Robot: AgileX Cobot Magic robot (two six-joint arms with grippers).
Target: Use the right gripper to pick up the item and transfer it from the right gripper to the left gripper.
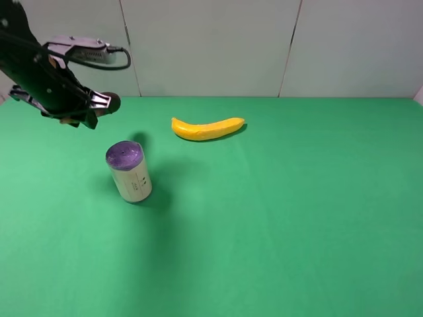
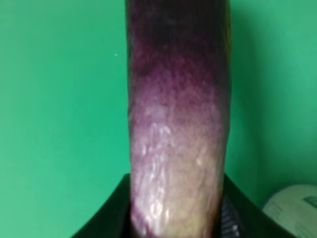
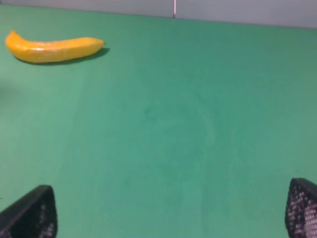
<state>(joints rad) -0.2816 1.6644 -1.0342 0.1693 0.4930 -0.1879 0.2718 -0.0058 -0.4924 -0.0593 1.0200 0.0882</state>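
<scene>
The dark purple eggplant (image 2: 176, 124) fills the left wrist view, clamped between the black fingers (image 2: 111, 218) of my left gripper (image 2: 173, 225). In the exterior high view the left gripper (image 1: 86, 109) hangs above the table at the far left, with the eggplant's dark end (image 1: 110, 102) sticking out to the right. My right gripper (image 3: 168, 210) is open and empty. Its two black fingertips (image 3: 32, 213) show wide apart over bare green cloth. The right arm is out of the exterior high view.
A yellow banana (image 1: 207, 128) lies at the back middle of the green table (image 1: 297, 218); it also shows in the right wrist view (image 3: 52, 48). A cream cylinder roll with a purple top (image 1: 129, 172) stands below the left gripper, its edge in the left wrist view (image 2: 297, 208).
</scene>
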